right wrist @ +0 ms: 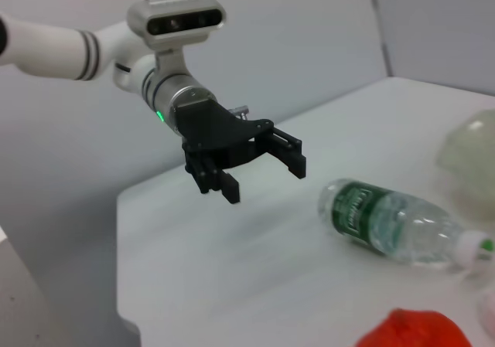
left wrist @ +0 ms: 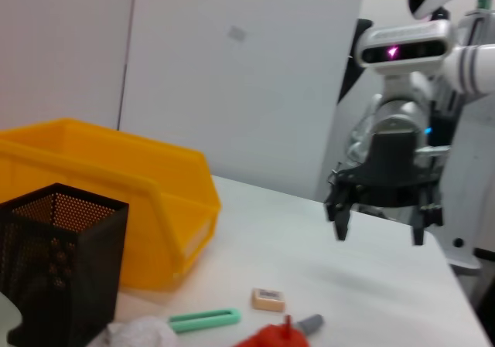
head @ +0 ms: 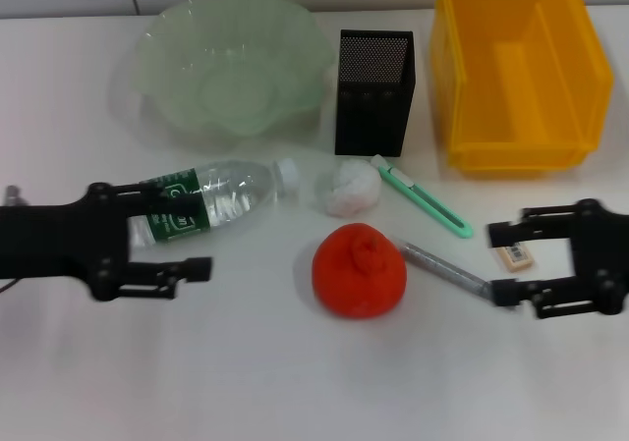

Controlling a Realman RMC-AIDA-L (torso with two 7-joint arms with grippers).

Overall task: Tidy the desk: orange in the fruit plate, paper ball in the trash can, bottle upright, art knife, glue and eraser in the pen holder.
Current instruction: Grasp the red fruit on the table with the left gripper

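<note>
Bottle (head: 211,200): lies on its side just beside the left gripper (head: 192,233), whose fingers stand apart, empty; likely light, smooth, rolls easily; best gripped across the labelled body.
Orange (head: 359,270): table centre, firm, round; grasp across its widest part.
Right gripper (head: 509,260): fingers apart, empty, close to the eraser (head: 513,255).
Obstacles: paper ball (head: 347,188), green art knife (head: 425,196) and grey glue stick (head: 444,270) crowd the orange.
Receivers: fruit plate (head: 157,48), pen holder (head: 373,92), trash can (head: 519,146) along the far edge.
</note>
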